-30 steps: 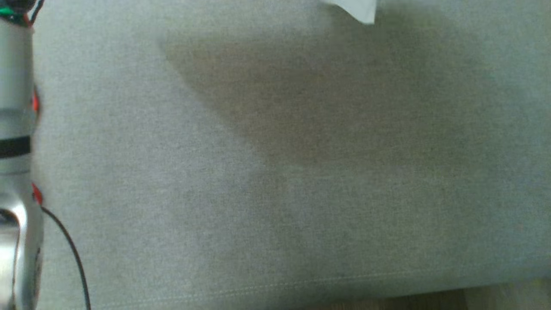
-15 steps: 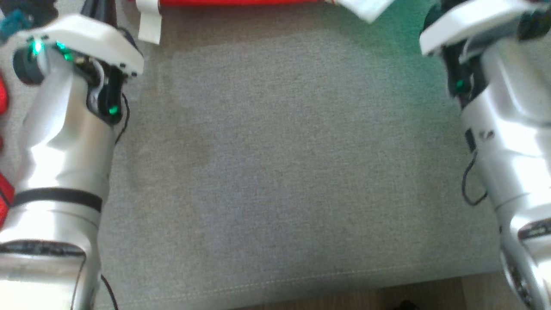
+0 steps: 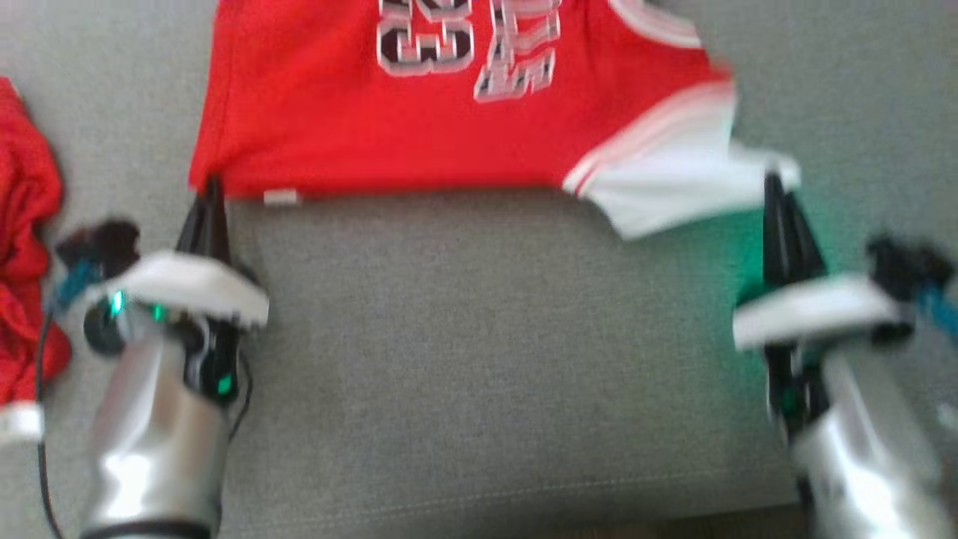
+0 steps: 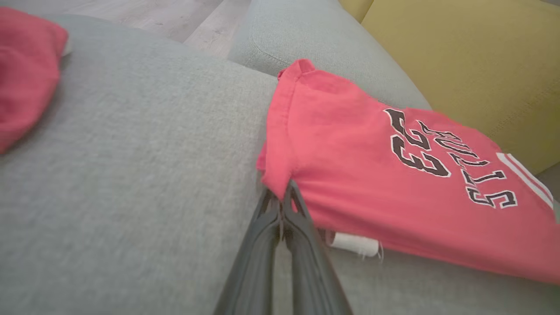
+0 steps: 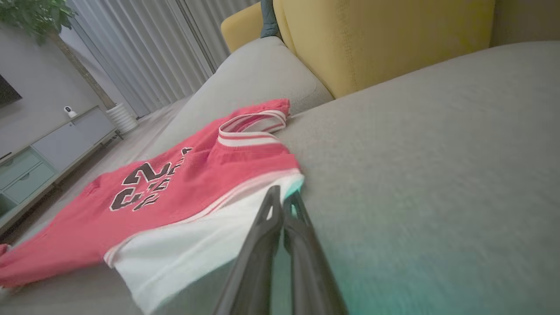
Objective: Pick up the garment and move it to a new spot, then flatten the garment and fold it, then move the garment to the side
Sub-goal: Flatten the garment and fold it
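Observation:
The garment, a red jersey with black-and-white lettering and a white striped part, lies spread on the grey sofa seat. My left gripper is shut on its near left corner, where the red fabric bunches at the fingertips. At the near right, my right gripper is shut on the white corner. The left wrist view shows the garment running off to the right. In the right wrist view the garment stretches left from the right gripper.
Another crumpled red cloth lies at the seat's left end, also seen in the left wrist view. A yellow backrest rises behind the seat. The seat's front edge runs close to my arms, with wooden floor beyond.
My arms have moved, so the garment and both grippers' fingers have come into the picture. The garment itself moved with them.

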You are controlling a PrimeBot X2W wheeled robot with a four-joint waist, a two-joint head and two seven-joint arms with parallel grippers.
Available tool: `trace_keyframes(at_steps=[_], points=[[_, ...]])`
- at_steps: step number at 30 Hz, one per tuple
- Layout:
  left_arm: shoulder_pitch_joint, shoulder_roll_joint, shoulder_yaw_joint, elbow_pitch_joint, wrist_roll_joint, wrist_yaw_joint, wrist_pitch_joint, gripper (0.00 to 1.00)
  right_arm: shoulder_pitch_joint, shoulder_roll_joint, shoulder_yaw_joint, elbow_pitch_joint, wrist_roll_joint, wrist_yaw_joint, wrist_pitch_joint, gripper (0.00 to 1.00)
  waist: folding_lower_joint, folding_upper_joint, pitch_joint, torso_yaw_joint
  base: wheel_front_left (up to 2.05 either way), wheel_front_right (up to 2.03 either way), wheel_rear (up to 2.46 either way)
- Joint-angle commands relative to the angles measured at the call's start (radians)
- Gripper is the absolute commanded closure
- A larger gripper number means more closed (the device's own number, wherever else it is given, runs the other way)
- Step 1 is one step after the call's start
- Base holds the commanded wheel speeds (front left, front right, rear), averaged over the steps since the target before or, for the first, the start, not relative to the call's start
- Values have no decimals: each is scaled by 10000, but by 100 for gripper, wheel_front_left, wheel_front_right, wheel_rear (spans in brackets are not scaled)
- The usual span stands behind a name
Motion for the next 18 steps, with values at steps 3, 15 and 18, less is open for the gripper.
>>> trace_keyframes(at_steps=[3, 15, 18], points=[[652, 267, 521, -847, 207, 32, -123, 100, 989, 176, -139, -1246, -240, -9, 68, 100, 0, 0, -531, -63, 0, 0, 0], [4541, 45, 647, -3591, 515, 625, 200, 100, 5255, 643, -1578, -6188, -1179, -9, 3219, 100, 0, 0, -1703, -145, 0, 0, 0], [5408, 10, 656, -4504, 459, 845, 527, 100, 5977, 694, -1727, -6942, -1226, -9, 3912, 100, 0, 0, -1879, -166, 0, 0, 0]])
